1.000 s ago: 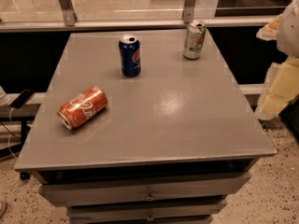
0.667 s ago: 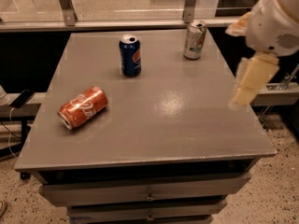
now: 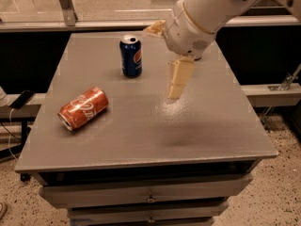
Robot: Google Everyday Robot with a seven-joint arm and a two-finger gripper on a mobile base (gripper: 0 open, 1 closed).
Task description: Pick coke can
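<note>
Camera view: on the left part of a flat grey tabletop [image 3: 211, 126], a red-orange aluminium coke can [image 3: 83, 108] with white script lettering, lying on its side, one silver end turned toward the front-left corner. Farther back and a little to the right, well apart from it, a dark blue Pepsi can [image 3: 130, 55], upright. Above the middle-right of the tabletop, reaching in from the upper right, a thick white robot arm [image 3: 211, 8] ending in the gripper [image 3: 162, 62], held in the air and touching nothing. Cream-coloured fingers [image 3: 178, 79] spread wide apart, one hanging down toward the tabletop, the other pointing back-left. Coke can well to the left of the gripper, ungrasped. Below the tabletop, grey drawers [image 3: 150, 194] with small knobs.
</note>
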